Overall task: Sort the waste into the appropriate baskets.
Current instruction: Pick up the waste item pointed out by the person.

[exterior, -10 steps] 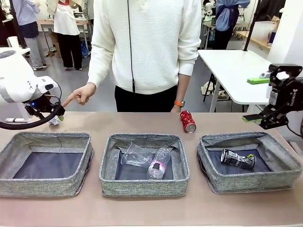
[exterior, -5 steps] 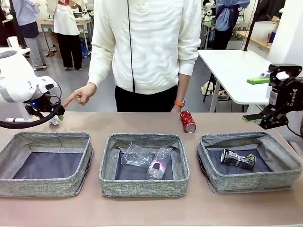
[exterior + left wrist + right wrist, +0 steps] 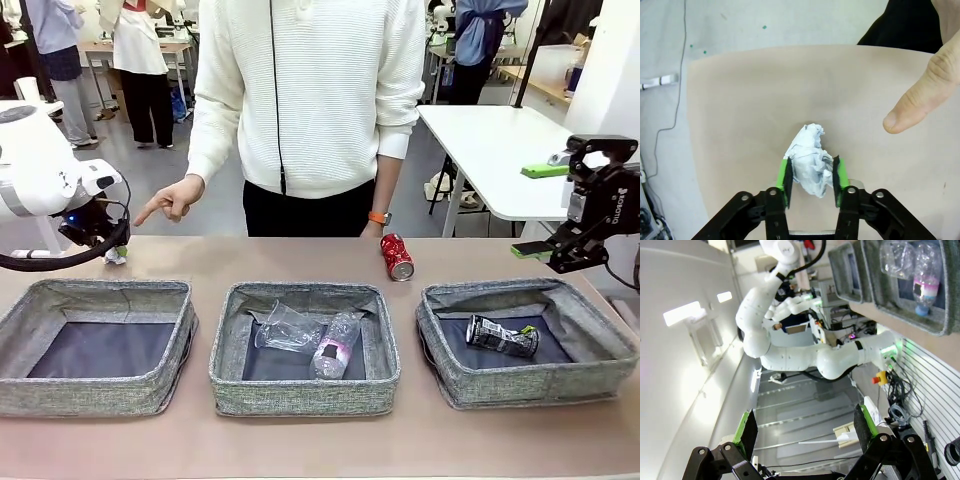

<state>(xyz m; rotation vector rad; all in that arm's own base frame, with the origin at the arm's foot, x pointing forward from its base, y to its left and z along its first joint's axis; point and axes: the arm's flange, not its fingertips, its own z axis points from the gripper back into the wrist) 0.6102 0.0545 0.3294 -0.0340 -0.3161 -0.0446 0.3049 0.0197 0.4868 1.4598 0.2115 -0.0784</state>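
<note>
My left gripper [image 3: 811, 172] is shut on the crumpled white paper ball [image 3: 809, 159], which rests on the tan table. In the front view this gripper [image 3: 108, 250] is at the far left, behind the left basket [image 3: 60, 395], with the paper ball [image 3: 116, 257] at its tip. The middle basket [image 3: 300, 397] holds a clear cup [image 3: 288, 328] and a plastic bottle [image 3: 335, 345]. A crushed black-white can [image 3: 502, 336] lies in the right basket [image 3: 530, 388]. Behind these baskets lies a red can [image 3: 397, 257]. My right gripper [image 3: 558, 250] hovers open above the right basket's far corner, its jaws [image 3: 806, 430] holding nothing.
A person in a white sweater stands at the far side. Their hand [image 3: 170, 200] points down toward the paper ball, the fingertip [image 3: 900, 117] close to my left gripper. A white side table [image 3: 500, 150] stands behind on the right.
My left gripper has closed on the paper ball. The right arm, the person's hand and the other waste have stayed put.
</note>
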